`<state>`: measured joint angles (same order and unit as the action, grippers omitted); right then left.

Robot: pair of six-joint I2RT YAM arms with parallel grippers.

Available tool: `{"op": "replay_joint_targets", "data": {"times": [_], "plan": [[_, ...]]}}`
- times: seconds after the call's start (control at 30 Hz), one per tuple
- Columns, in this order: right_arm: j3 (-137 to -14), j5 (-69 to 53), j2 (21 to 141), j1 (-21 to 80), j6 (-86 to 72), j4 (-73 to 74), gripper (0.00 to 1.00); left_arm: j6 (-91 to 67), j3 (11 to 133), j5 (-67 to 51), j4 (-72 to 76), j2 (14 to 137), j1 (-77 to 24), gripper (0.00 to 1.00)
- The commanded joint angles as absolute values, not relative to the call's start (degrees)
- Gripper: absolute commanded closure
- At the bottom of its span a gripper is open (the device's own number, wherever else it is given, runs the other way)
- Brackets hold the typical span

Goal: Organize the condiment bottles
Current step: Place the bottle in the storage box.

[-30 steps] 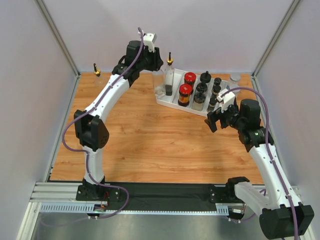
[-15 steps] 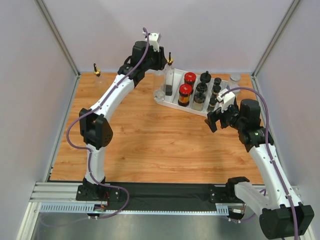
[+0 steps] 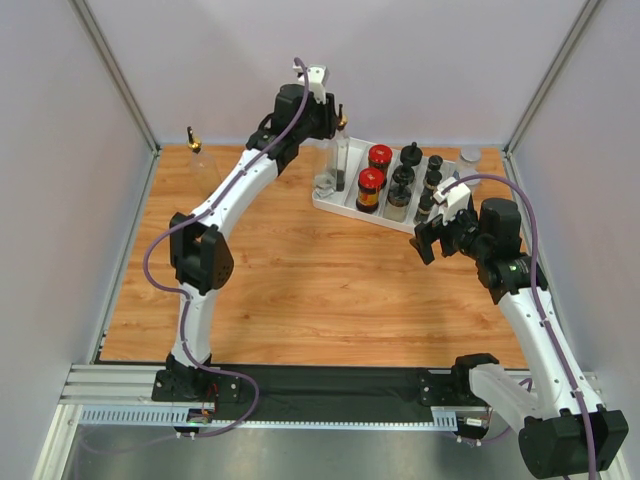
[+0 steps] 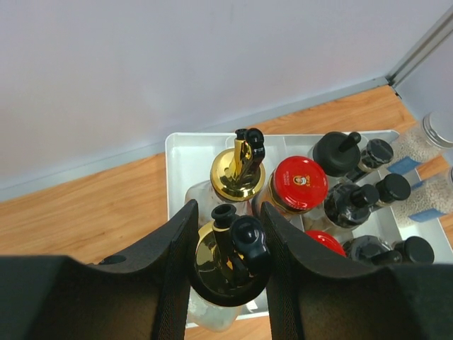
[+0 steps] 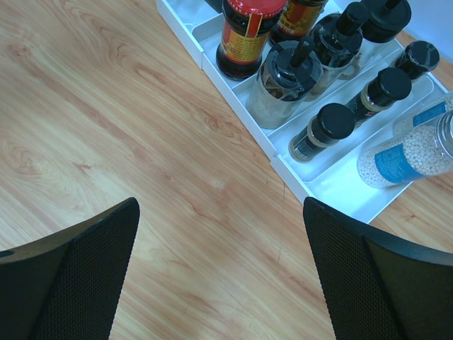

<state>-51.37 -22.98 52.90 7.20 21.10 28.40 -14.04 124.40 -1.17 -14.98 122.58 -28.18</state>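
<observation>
Clamped on a gold-collared pourer bottle [image 4: 212, 256] at lower centre of its wrist view, the left hand [image 4: 230, 212] hangs over the white tray [image 4: 180, 152] corner, where a skewed lowering could catch the rim or topple the neighbouring pourer bottle [image 4: 233, 168]; the right hand [image 5: 219, 205] is spread wide.

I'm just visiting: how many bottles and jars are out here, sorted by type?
Tall gold-spout bottles: 3
Red-lidded jars: 2
Black-topped jars: 6
Blue-labelled shakers: 2
Total: 13
</observation>
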Motion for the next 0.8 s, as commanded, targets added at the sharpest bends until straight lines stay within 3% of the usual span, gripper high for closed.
{"op": "replay_joint_targets", "data": {"times": [0.0,0.77], "plan": [[-51.2,-22.2,52.1,7.0,22.2,26.8,0.0,-14.9,128.8,-0.2,-8.0,122.4,-29.0,1.0],[-51.2,-22.0,51.9,6.9,22.4,26.8,0.0,-14.0,129.6,3.1,-4.0,126.3,-30.1,1.0]]}}
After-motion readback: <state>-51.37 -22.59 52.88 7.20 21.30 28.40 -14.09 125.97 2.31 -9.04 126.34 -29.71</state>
